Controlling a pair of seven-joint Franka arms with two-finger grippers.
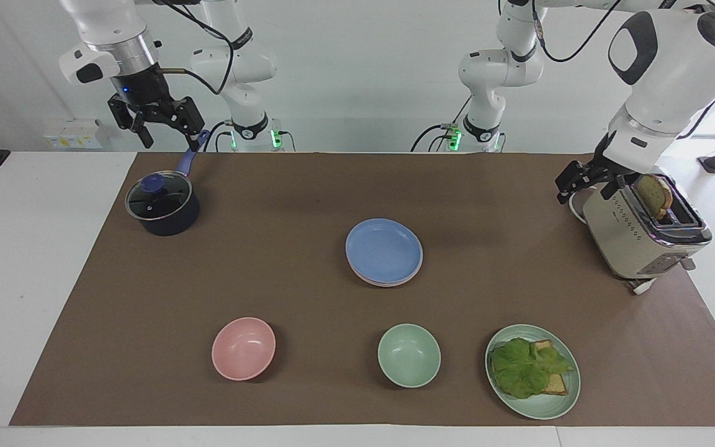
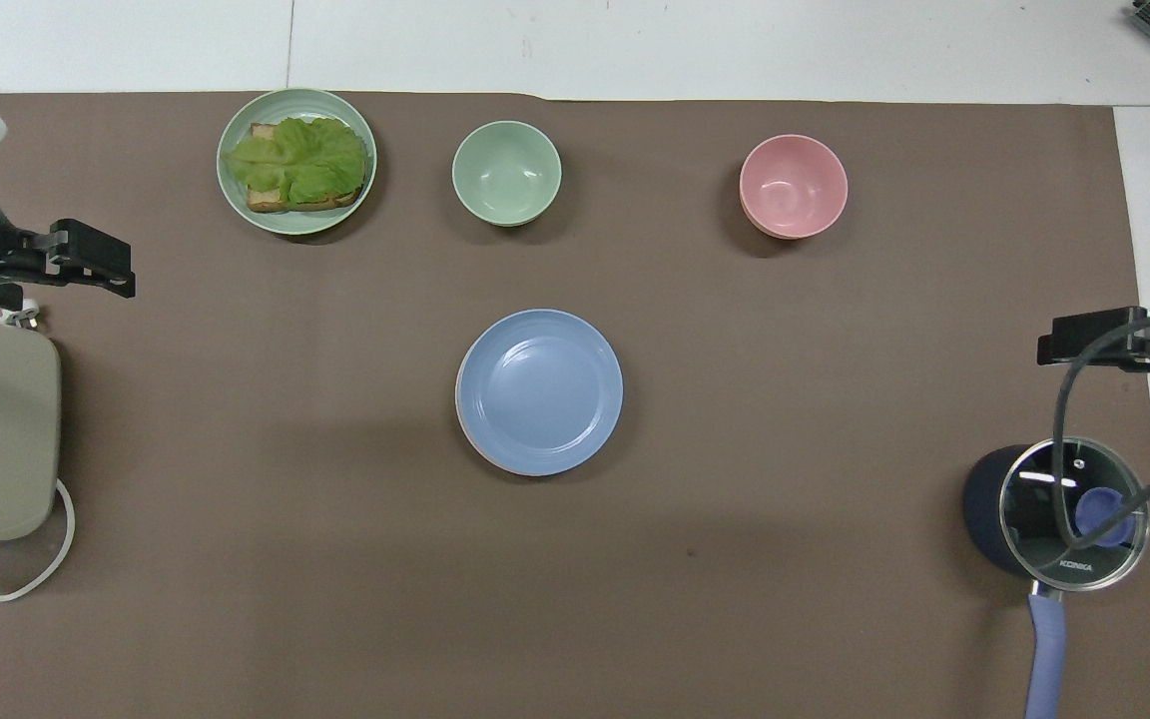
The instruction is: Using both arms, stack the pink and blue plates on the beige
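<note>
Centrally on the brown-covered bench (image 1: pixel 308 186) sits the stack of round matte plates: the cornflower blue plate (image 1: pixel 384 250) lies on top, a thin pale pink plate rim (image 1: pixel 388 284) shows just beneath its edge, and the beige plate under them cannot be made out.

Up in the air over the right arm's end of the bench, the right pincer (image 1: pixel 168 136) hangs beyond the dark lidded saucepan (image 1: pixel 162 208), on the side away from the blue handle, its fingers spread and holding nothing. At the other end, the left pincer (image 1: pixel 581 180) hovers beside the beige toaster (image 1: pixel 640 239), which has a slice of bread in its slot; its fingers stand apart and empty as well.

Farther from the robots than the stack are a deep pink bowl (image 1: pixel 243 348), a pale green bowl (image 1: pixel 409 355) and a pale green plate with lettuce and toast (image 1: pixel 532 371).
</note>
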